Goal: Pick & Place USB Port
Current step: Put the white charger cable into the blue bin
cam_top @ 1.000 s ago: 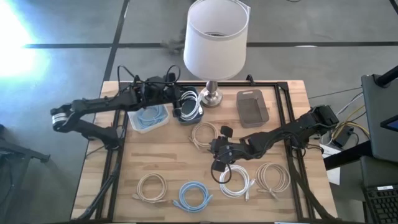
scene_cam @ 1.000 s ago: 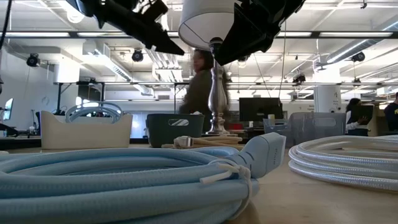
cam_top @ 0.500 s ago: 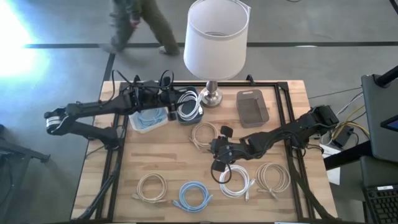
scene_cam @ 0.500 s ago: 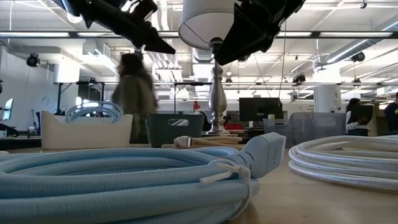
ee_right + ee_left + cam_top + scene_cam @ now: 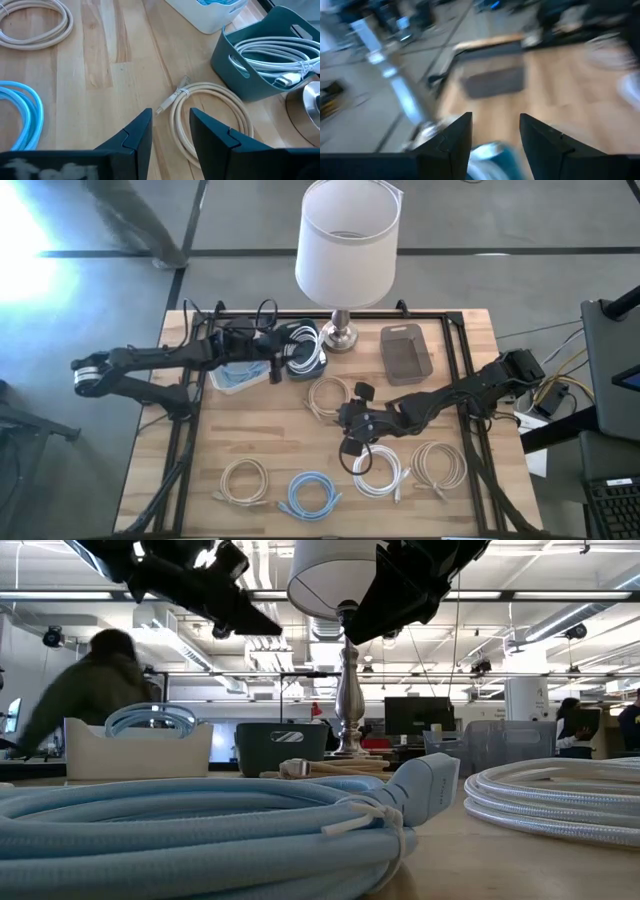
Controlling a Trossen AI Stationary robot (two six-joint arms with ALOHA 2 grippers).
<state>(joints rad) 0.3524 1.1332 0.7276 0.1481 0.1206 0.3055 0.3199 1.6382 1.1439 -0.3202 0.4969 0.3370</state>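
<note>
Several coiled USB cables lie flat on the wooden table: a beige one (image 5: 330, 395), a white one (image 5: 380, 475), a beige one (image 5: 440, 465), a blue one (image 5: 310, 492) and a beige one (image 5: 245, 478). A teal bin (image 5: 305, 352) holds a white cable (image 5: 275, 55). A white bin (image 5: 240, 370) holds a blue cable. My left gripper (image 5: 280, 363) hangs open at the teal bin's left side, above the table, with nothing between its fingers (image 5: 495, 135). My right gripper (image 5: 350, 422) hangs open over the table's middle, just above the beige coil (image 5: 210, 120).
A lamp with a white shade (image 5: 345, 240) stands on its metal base (image 5: 340, 335) at the far edge, next to the teal bin. A grey mesh tray (image 5: 405, 350) sits to its right. A black frame (image 5: 460, 360) runs along the table's edges. A person (image 5: 80, 680) passes behind the table.
My left gripper has moved slightly toward the table's near side, sinking a little and rolling as it went. My right gripper has kept still. The person behind the table has walked across toward the left.
</note>
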